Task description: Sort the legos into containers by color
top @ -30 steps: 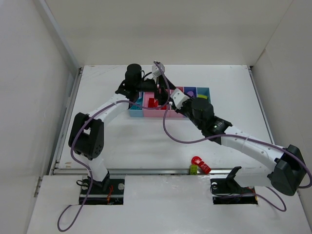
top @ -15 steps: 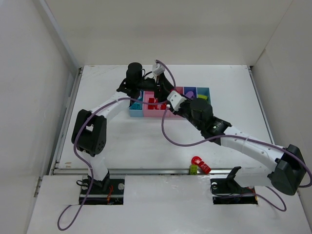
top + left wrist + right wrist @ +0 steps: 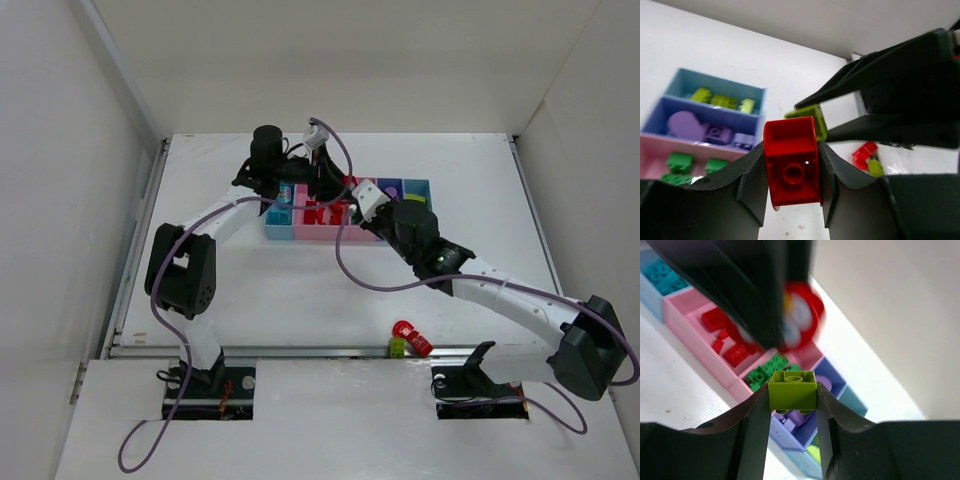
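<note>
Your left fingers (image 3: 752, 175) clamped on red brick (image 3: 791, 167). Your right fingers (image 3: 757, 425) clamped on lime brick (image 3: 792, 389), above bins (image 3: 690, 330).

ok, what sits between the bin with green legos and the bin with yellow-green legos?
The purple-blue bin, holding purple legos. The left wrist view shows it.

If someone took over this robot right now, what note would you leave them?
Left gripper: shut on a red brick, over the containers.
Right gripper: shut on a yellow-green brick, beside it.
Done: teal, red, green, purple and yellow-green bricks lie in separate bins.
Left: drop both held bricks; fetch the loose red and yellow-green pieces at the near table edge.
</note>
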`<action>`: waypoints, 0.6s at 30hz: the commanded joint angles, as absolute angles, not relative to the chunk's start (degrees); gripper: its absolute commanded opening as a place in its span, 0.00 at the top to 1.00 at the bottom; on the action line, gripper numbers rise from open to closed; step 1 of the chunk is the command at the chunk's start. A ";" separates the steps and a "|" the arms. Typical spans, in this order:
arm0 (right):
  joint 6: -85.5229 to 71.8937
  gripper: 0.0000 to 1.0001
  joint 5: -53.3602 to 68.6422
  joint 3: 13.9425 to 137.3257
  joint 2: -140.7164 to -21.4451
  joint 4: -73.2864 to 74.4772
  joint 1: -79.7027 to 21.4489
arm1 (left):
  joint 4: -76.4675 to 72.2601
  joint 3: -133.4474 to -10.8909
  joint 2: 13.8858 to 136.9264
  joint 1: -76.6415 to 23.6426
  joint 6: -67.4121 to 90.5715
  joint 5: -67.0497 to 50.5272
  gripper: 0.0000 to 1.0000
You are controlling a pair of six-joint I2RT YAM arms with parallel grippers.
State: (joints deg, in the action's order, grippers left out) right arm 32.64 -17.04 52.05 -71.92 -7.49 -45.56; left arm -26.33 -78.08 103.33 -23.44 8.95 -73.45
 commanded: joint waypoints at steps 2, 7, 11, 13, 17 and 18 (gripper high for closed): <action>19.99 1.00 -19.25 48.17 -69.71 -10.55 -39.47 | -28.39 -81.82 103.54 -18.29 10.37 -66.73 1.00; 12.49 1.00 -23.72 48.24 -68.47 -9.23 -35.25 | -13.74 -84.90 104.94 -19.41 -0.76 -42.23 1.00; 9.50 1.00 -24.26 50.18 -69.87 -7.30 -33.40 | -10.01 -82.10 106.61 -21.27 -10.80 -31.29 0.90; 9.49 1.00 -24.26 50.19 -70.40 -7.29 -32.79 | -10.63 -80.60 106.61 -21.27 -13.26 -28.41 0.76; 6.51 1.00 -25.40 51.50 -72.42 -6.68 -30.07 | -9.84 -79.98 107.84 -21.80 -17.04 -27.33 0.42; 5.72 1.00 -25.40 51.50 -73.12 -5.46 -28.14 | -8.97 -79.98 107.84 -21.80 -18.27 -27.33 0.35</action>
State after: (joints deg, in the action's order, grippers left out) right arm 9.87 -23.79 48.53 -71.81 -5.93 -31.18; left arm -10.07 -80.25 108.79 -21.93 -12.34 -31.07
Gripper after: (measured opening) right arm 0.426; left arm 0.620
